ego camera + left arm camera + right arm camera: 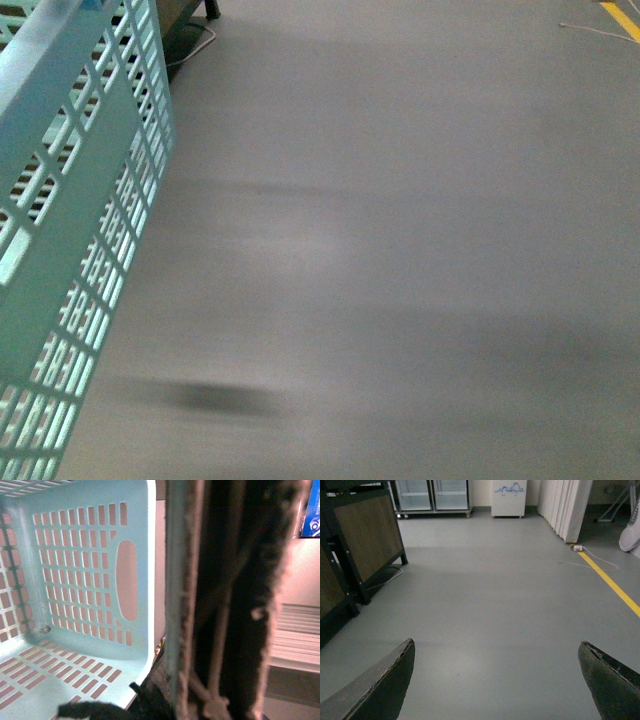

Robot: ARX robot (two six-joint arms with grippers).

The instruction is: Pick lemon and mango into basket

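Right hand [496, 645] is spread, empty; of the left hand [145, 700] the grip cannot be told. Beside it the basket [140, 540] is judged light, stiff, perhaps best taken by its rim.

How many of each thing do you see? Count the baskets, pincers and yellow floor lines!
basket: 1
right pincer, open: 1
yellow floor line: 1
Total: 3
The left wrist view is too blurred to show a left pincer.
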